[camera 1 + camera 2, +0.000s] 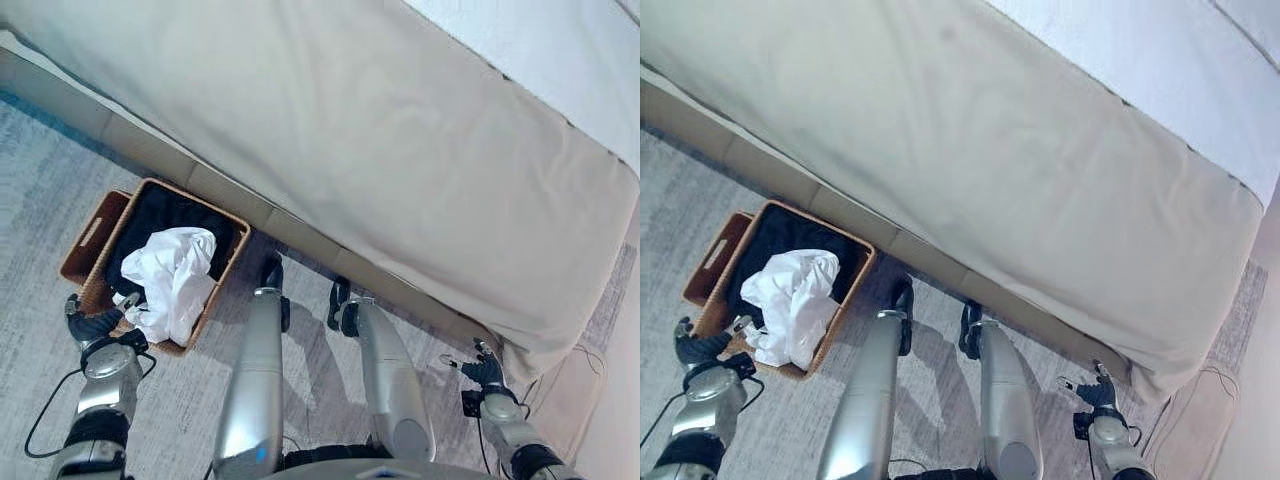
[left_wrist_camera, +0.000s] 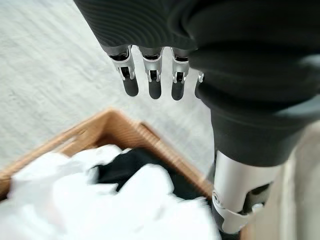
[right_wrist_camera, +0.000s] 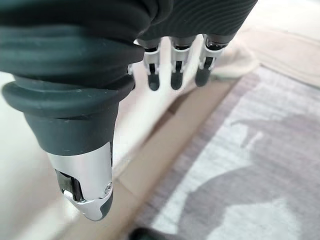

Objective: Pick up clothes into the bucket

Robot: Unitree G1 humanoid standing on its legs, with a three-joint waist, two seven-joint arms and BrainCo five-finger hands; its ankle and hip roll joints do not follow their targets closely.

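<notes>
In the left eye view I see the woven basket [image 1: 228, 262] on the grey carpet [image 1: 40, 170] beside the bed [image 1: 350, 130], holding a white garment [image 1: 172, 278] draped over a dark garment [image 1: 160, 215]. My left hand [image 1: 92, 322] sits just beside the basket's near corner, so the clothes lie up and to its right; this hand is by far the nearer one. My right hand [image 1: 484, 370] hangs well apart, by the bed's near right corner. The right eye view gives the same layout. In the left wrist view my left hand's fingers [image 2: 150, 80] hang straight and relaxed, holding nothing, with the white garment and basket rim directly beneath them. In the right wrist view the right hand's fingers [image 3: 174, 70] are likewise loose and empty above carpet and bed base.
</notes>
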